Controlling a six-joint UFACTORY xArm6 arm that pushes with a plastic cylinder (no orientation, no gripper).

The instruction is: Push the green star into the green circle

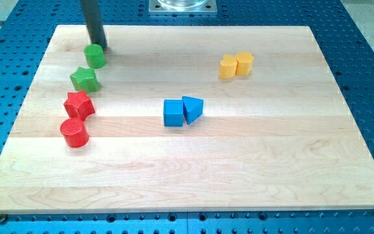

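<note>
Wooden board (239, 162): green circle (84, 79) sits below my tip (102, 49).

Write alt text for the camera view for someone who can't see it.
A dark rod's tip sits just above a green circle at a wooden board's upper left, with a green star just below. Red, blue and yellow block pairs lie elsewhere.

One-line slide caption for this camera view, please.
My tip sits just above the green circle, with the green star close below it near the wooden board's left edge.
</note>
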